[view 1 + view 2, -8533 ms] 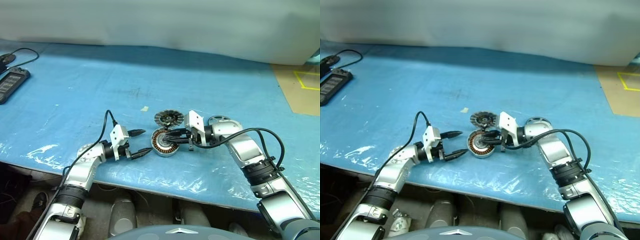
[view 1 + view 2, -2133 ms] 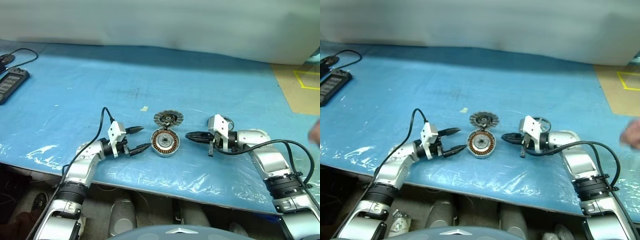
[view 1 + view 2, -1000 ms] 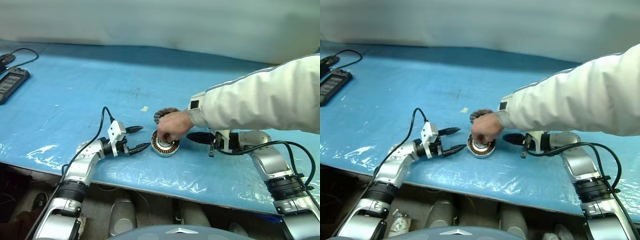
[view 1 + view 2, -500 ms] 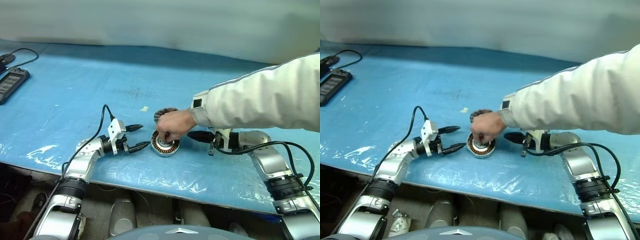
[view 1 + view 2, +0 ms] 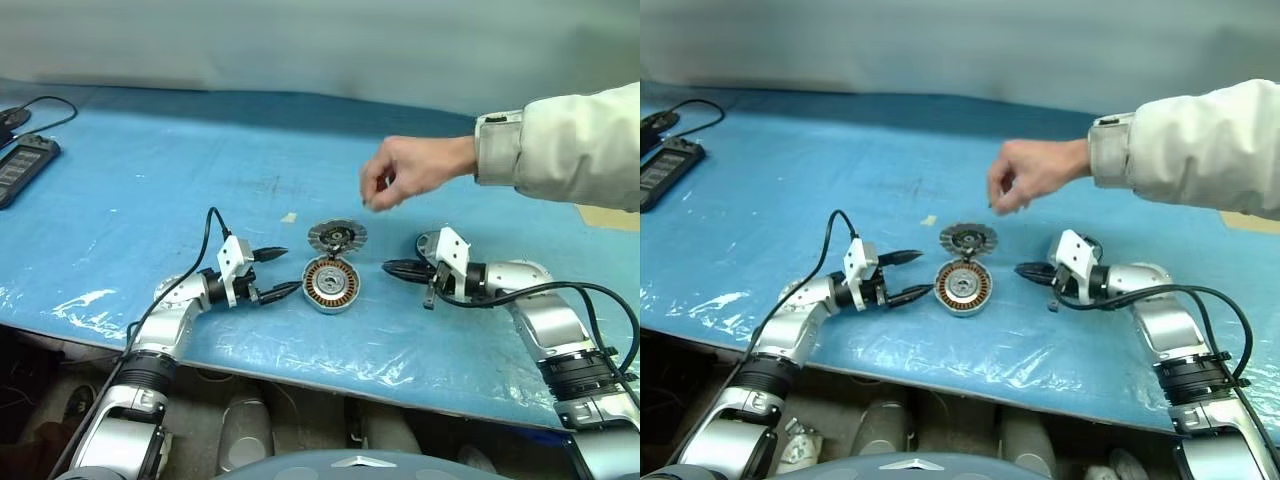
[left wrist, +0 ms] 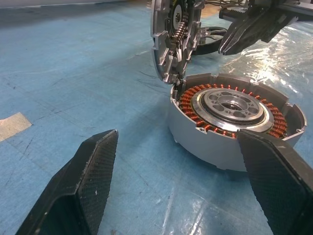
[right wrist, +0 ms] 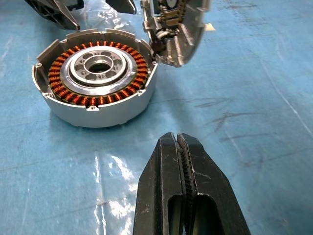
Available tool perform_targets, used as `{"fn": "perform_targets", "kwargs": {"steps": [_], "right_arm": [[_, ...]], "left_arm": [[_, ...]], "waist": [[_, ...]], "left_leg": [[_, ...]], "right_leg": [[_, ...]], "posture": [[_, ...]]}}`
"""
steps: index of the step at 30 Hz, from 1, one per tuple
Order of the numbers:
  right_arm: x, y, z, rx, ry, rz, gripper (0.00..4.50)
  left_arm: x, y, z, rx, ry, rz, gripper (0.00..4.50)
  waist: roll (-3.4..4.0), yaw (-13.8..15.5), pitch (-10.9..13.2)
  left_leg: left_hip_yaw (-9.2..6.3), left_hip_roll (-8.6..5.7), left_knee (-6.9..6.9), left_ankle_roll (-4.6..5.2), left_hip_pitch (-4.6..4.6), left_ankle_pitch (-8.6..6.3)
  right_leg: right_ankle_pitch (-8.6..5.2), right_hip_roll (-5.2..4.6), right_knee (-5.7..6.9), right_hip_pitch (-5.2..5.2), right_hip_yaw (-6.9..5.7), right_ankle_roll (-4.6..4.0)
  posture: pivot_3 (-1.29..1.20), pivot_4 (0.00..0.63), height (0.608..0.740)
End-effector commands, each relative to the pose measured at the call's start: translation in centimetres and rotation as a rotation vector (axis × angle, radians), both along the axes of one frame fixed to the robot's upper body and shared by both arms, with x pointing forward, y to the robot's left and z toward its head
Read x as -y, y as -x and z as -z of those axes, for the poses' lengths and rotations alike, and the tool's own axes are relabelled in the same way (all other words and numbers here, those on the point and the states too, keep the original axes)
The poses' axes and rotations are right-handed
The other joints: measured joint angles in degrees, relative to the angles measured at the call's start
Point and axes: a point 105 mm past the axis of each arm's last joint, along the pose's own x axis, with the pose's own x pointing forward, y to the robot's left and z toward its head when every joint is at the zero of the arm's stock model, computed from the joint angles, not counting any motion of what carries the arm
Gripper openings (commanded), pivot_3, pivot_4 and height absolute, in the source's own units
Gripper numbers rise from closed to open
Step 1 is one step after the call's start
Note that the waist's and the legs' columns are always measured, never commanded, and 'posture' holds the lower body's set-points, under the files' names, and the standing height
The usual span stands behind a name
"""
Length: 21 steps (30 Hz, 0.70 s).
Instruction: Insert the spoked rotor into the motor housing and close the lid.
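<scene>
Round grey metal motor housing [image 5: 330, 284] with copper windings, frame centre: looks heavy, rigid; grip the outer wall, not the windings. Left gripper [image 5: 277, 272] fingers spread empty; right gripper [image 5: 396, 268] pinched shut, empty.

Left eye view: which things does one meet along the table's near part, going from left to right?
Left claw → motor housing, its hinged lid open just behind it → right claw. The person's hand hangs above, farther back.

Head stereo overhead – wrist cams facing, low
</scene>
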Motion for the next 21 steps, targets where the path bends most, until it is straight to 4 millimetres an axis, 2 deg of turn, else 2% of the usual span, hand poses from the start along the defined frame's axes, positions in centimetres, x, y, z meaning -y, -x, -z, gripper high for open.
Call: {"fn": "perform_targets", "kwargs": {"steps": [1,7,15,20,21], "right_arm": [[1.1,-0.4,-1.1,0.066,0.003,0.036,0.02],[2.0,-1.1,-2.1,0.107,-0.021,0.092,0.02],[2.3,-2.5,-1.7,0.041,-0.031,0.198,0.02],[1.1,-2.8,-1.6,0.017,-0.062,0.171,0.02],[1.0,-3.0,-1.5,0.017,-0.062,0.174,0.2]], "left_arm": [[-0.4,0.0,-0.3,0.029,-0.005,0.002,4.09],[-0.2,-0.2,-0.5,0.037,-0.004,0.0,4.09],[0.0,0.1,-0.1,0.031,-0.007,0.007,4.09],[-0.4,-0.2,-0.4,0.043,-0.013,-0.007,4.09],[-0.4,-0.2,-0.4,0.043,-0.015,-0.008,4.09]], "waist": [[0.0,0.0,0.0],[0.0,0.0,0.0],[0.0,0.0,0.0],[0.0,0.0,0.0],[0.0,0.0,0.0]], "left_leg": [[0.0,0.01,0.0,0.0,0.0,0.0],[0.0,-0.01,-0.01,0.0,-0.01,0.0],[0.0,-0.01,0.0,0.0,0.01,0.0],[0.0,0.0,0.0,0.0,0.01,0.0],[0.0,0.0,0.0,0.0,0.01,0.0]], "right_leg": [[0.0,0.0,0.0,0.0,0.0,0.0],[0.0,-0.01,-0.01,0.0,0.0,0.0],[0.0,0.0,0.0,0.03,0.0,0.0],[0.0,0.0,0.0,0.02,-0.01,0.0],[0.0,0.0,0.0,0.02,-0.01,0.0]], "posture": [[0.0,0.15,0.74],[0.0,0.15,0.74],[0.0,0.15,0.74],[0.0,0.15,0.74],[0.0,0.15,0.74]]}}
